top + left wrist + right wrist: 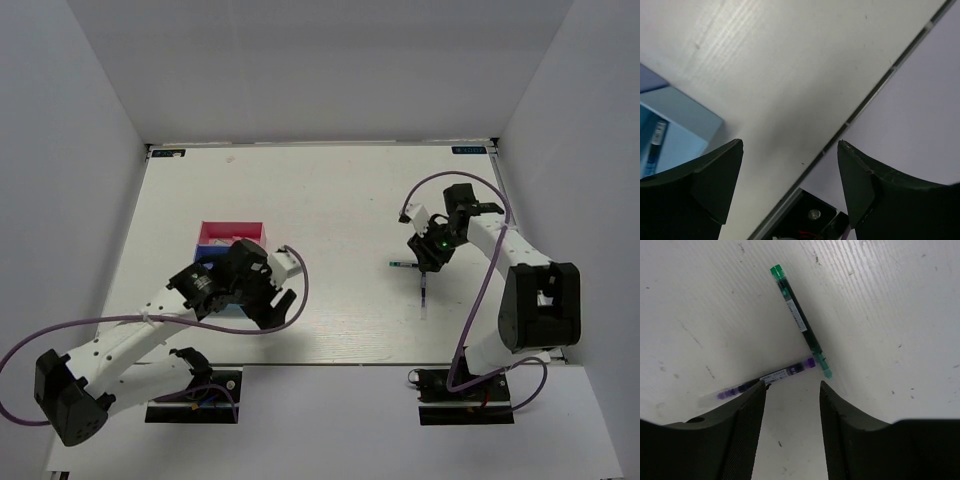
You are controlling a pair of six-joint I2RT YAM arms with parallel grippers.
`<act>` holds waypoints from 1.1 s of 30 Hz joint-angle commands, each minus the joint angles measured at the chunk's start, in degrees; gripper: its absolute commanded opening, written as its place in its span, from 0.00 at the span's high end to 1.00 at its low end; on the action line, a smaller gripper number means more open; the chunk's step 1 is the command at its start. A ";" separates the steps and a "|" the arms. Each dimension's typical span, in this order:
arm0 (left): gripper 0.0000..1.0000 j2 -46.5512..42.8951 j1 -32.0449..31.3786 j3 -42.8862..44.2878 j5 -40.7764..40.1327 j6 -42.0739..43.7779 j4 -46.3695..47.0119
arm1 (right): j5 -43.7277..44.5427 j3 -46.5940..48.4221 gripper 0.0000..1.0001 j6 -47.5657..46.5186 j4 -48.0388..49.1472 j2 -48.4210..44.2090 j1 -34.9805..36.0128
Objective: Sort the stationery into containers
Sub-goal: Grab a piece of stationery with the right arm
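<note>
Two thin pens lie on the table, meeting in a V. One is green-ended [796, 315] and one is purple [775, 375]. In the top view the green pen [402, 265] and the purple pen [425, 298] lie right of centre. My right gripper [792, 386] is open and empty just above them, its left fingertip over the purple pen; in the top view the right gripper [431, 262] sits at their meeting point. The trays stand left of centre, with a magenta tray [232, 231] at the back. My left gripper [283, 308] is open and empty beside the trays. The left wrist view shows the left gripper [790, 146] over the table, with a light blue tray [687, 112] holding a blue-white pen [657, 134].
White walls close in the table on three sides. The table's near edge [860, 107] runs under the left gripper, with the arm's black base plate [812, 215] below it. Purple cables loop from both arms.
</note>
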 commanded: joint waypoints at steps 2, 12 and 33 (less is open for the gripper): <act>0.14 -2.48 -4.19 -1.99 -1.40 -3.79 1.73 | 3.46 1.42 0.49 -8.54 3.34 2.55 0.88; 0.12 -6.70 -7.79 -6.56 -2.99 -5.81 3.04 | 5.31 3.09 0.50 -10.48 6.41 11.87 2.64; 0.12 -11.45 -8.94 -11.14 -3.51 -8.18 4.02 | 16.30 -6.32 1.00 -17.69 11.44 18.37 7.56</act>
